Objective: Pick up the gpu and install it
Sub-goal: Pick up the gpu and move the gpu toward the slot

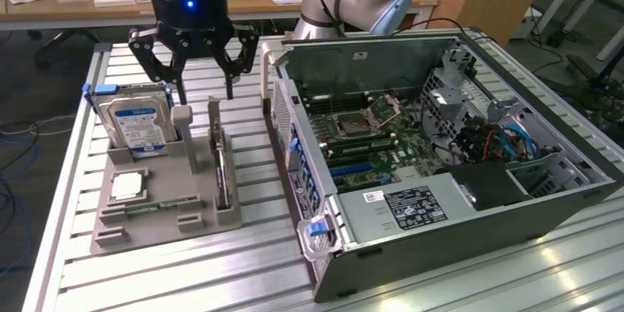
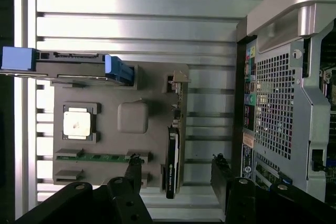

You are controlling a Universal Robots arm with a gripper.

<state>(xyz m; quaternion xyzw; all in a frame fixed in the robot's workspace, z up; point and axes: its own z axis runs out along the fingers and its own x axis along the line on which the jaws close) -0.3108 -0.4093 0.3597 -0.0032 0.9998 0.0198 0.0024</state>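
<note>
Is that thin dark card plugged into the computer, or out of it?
Out. The gpu stands on edge in a slot of the grey tray, beside the computer case, under the open gripper.

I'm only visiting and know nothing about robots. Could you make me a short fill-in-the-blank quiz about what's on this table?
1. The gripper hangs above the grey tray with its jaws ____.
2. The gpu stands on its ____ in a slot of the tray, with nothing gripping it.
3. The upright hard drive carries a blue and ____ label.
Missing words: open; edge; white.
</note>
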